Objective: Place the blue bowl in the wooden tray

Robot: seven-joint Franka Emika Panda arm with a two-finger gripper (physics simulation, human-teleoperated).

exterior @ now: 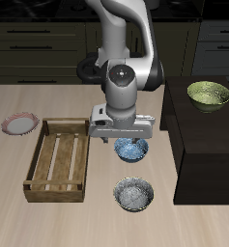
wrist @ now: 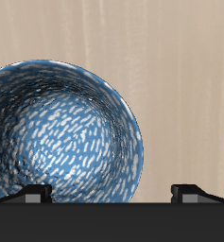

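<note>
Two jaws open over blue bowl (exterior: 131, 150), beside wooden tray (exterior: 57, 160).

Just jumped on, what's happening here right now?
The arm's gripper hangs right over the blue bowl, which sits on the table beside the wooden tray. The wrist view shows the bowl close below, with the fingertips apart and nothing held. The tray holds nothing.

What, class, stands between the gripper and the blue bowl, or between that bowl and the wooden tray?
Nothing visible. The gripper hangs directly over the blue bowl with only air between, and bare table separates the bowl from the wooden tray. The grey bowl sits nearer the front edge, off that path.
</note>
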